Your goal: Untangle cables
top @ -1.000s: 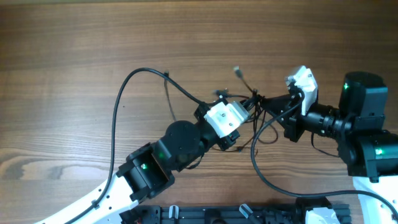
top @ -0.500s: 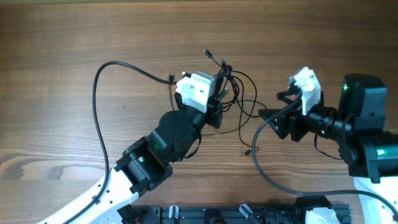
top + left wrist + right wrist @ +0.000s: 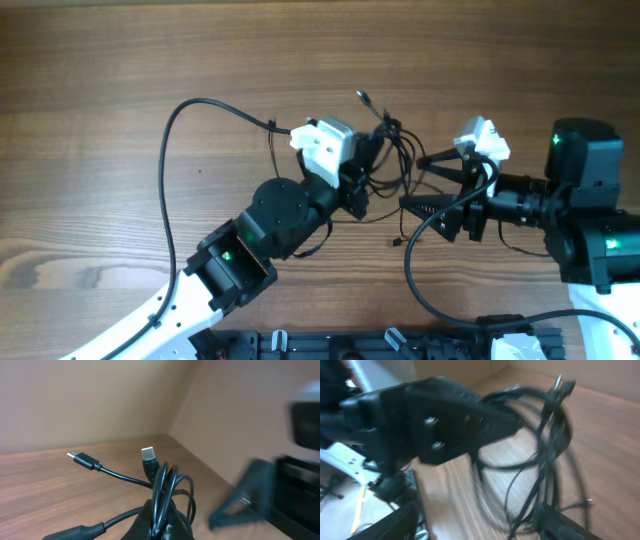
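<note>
The cables (image 3: 388,152) are a tangle of thin black cords held up over the middle of the table. My left gripper (image 3: 368,165) is shut on them. In the left wrist view the bundle (image 3: 164,491) rises from between the jaws, with a silver-tipped plug (image 3: 148,454) and a second plug (image 3: 76,457) sticking out. My right gripper (image 3: 420,182) stands open just right of the tangle, one finger above and one below its hanging loops. The right wrist view is blurred: the cords (image 3: 547,450) hang in front of the open gripper (image 3: 480,527), near its right finger.
The left arm's thick black wire (image 3: 168,190) arcs over the table to the left. The right arm's wire (image 3: 413,268) curves down near the front edge. A small loose plug end (image 3: 397,241) dangles low beneath the tangle.
My right gripper has opened, letting go of the cords, and now reaches left toward the tangle. My left gripper pulled the tangle away to the upper left, then shifted back right a little.
</note>
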`<act>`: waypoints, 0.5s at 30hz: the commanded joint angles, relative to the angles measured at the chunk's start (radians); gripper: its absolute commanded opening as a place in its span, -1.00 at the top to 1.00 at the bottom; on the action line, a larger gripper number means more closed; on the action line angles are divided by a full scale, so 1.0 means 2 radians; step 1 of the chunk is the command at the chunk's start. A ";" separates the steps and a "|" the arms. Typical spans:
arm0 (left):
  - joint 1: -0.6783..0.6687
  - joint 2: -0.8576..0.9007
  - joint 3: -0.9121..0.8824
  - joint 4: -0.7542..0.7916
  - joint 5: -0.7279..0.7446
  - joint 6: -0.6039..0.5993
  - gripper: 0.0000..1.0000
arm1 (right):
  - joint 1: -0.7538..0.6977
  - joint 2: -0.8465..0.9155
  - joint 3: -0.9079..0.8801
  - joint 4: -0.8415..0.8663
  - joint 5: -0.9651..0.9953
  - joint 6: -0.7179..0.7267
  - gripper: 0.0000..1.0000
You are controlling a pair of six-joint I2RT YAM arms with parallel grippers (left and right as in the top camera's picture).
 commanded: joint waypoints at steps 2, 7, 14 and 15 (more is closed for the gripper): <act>0.000 -0.009 0.007 0.006 0.082 -0.004 0.92 | 0.000 0.026 0.002 0.014 0.075 -0.010 -0.48; 0.000 -0.010 0.007 0.006 0.111 -0.002 0.92 | 0.000 0.057 0.002 0.021 0.072 -0.010 -0.38; 0.000 -0.010 0.007 0.014 0.086 -0.002 0.92 | 0.000 0.058 0.002 0.020 0.007 -0.011 0.92; 0.000 -0.010 0.007 0.017 0.059 -0.002 0.92 | 0.000 0.058 0.002 0.019 -0.005 -0.011 0.92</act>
